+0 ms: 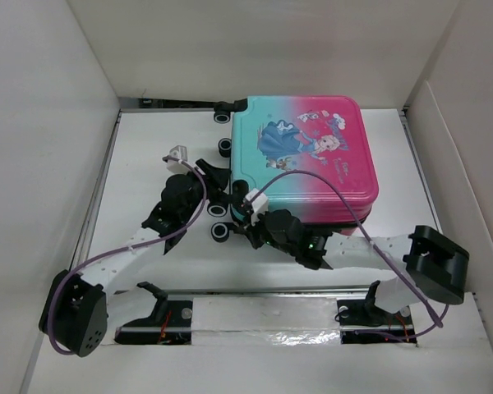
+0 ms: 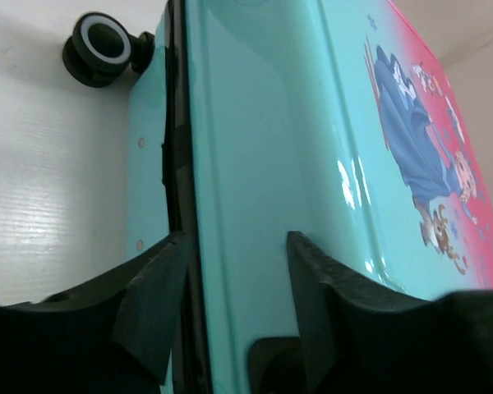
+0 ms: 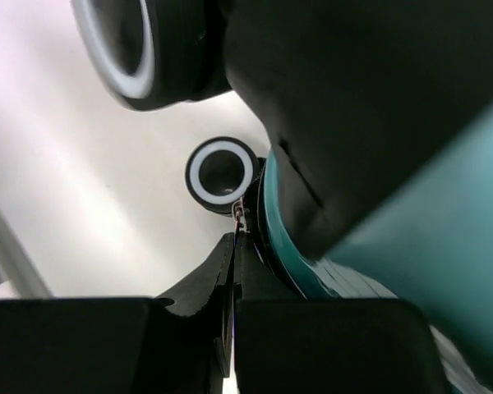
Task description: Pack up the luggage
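Luggage [image 1: 308, 156] lies closed and flat, far-centre on worktop [image 1: 148, 148]. Left end effector [image 2: 234, 246] is apart, straddling its left-edge seam [image 2: 174, 164]. Right end effector [image 3: 233, 250] is pinched together at the near-left corner, beside wheel [image 3: 222, 174].

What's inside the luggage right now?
Cannot tell: the luggage lies closed, princess side up, so its inside is covered. Only the dark seam between the shells shows, with the left gripper open near it.
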Tool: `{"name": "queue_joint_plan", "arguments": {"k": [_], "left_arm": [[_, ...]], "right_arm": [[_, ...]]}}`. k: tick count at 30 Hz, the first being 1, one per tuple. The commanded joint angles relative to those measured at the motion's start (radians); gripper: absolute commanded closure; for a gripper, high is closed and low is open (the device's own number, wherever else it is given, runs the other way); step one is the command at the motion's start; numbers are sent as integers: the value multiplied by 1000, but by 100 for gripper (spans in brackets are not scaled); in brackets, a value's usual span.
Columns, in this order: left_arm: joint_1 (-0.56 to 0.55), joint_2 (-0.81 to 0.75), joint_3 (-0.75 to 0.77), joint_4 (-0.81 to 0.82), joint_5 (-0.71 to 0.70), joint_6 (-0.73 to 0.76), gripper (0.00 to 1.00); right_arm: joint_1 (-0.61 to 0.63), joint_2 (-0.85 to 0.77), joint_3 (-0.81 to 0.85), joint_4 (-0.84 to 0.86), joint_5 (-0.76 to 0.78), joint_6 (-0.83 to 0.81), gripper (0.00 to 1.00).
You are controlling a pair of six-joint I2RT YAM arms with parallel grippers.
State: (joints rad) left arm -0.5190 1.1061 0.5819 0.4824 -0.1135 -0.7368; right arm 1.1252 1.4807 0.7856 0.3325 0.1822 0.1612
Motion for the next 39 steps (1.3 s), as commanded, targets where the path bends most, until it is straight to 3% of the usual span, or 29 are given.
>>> {"name": "queue_joint_plan", "arguments": {"k": [1, 6, 9, 13, 17, 22, 29, 31, 34, 36, 38, 39], "left_arm": [[26, -40, 19, -5, 104, -32, 50], [160, -23, 140, -36, 84, -58, 23], [249, 67, 267, -51, 133, -44, 22], [261, 317, 502, -180, 207, 4, 20], [270, 471, 672, -220, 274, 11, 18], [270, 592, 768, -280, 290, 36, 23], [270, 534, 612, -171, 293, 62, 33], [270, 526, 590, -127, 339, 79, 40], [270, 517, 543, -75, 405, 94, 59], [270, 514, 510, -55, 422, 94, 64], [270, 503, 481, -42, 443, 85, 64], [270, 497, 470, -25, 452, 82, 59]], "right_arm": [[44, -120, -98, 201, -193, 66, 100], [9, -240, -242, 195, -230, 78, 100], [8, -322, -293, 139, -257, 74, 100], [8, -422, -324, 42, -286, 60, 100], [8, -497, -351, -15, -300, 58, 100], [-1, -582, -385, -58, -286, 60, 100], [-24, -683, -422, -140, -263, 57, 100], [-59, -714, -434, -162, -270, 52, 100], [-106, -775, -453, -208, -280, 44, 100], [-140, -809, -460, -234, -299, 37, 100], [-188, -827, -465, -254, -328, 28, 100], [-205, -835, -467, -260, -339, 23, 100]]}}
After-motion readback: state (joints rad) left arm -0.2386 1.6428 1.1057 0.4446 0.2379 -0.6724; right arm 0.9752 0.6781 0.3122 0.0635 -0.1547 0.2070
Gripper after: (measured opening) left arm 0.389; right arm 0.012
